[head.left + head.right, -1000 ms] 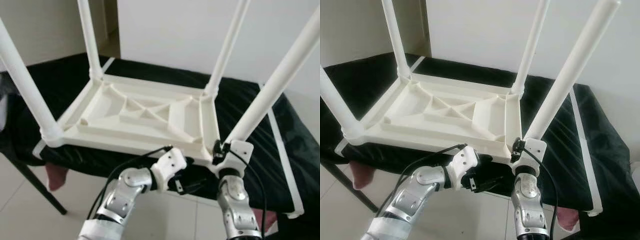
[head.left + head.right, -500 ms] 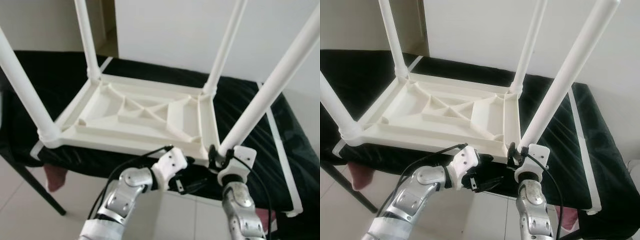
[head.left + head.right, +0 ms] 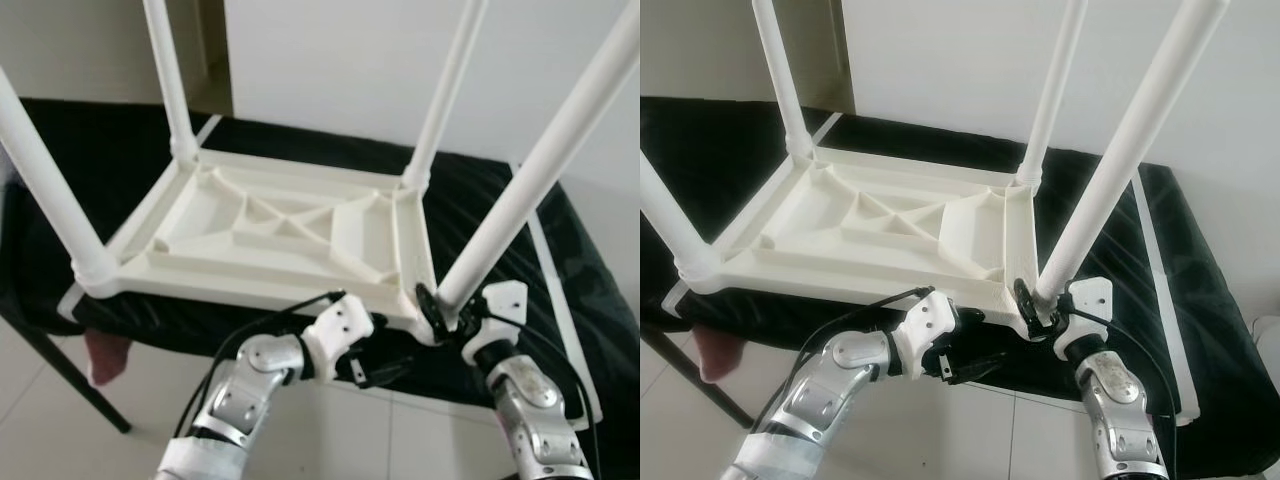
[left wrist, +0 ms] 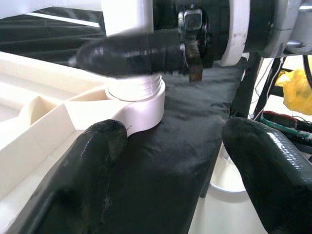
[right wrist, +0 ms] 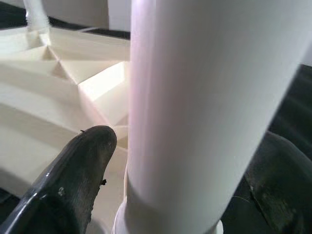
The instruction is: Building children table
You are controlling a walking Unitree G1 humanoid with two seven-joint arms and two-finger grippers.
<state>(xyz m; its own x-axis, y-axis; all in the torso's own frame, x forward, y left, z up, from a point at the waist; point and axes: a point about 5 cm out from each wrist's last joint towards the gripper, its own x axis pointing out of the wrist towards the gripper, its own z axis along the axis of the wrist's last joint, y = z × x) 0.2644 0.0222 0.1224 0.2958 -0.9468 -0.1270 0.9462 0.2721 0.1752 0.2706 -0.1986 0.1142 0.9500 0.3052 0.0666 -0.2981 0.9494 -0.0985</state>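
On the black-draped bed (image 3: 560, 230), the upturned table (image 3: 280, 235) lies, its near-right leg (image 3: 530, 180) low between the right gripper's open fingers, the left gripper (image 3: 385, 370) spread empty; overturning could strip threads.

All four white legs (image 3: 1130, 150) of the upturned children table (image 3: 280, 235) run out past the picture's edges, so their ends go unseen. In the left wrist view the right end effector (image 4: 141, 51) is smeared by blur. The near leg hides most of the right end effector's far finger (image 5: 278, 185).
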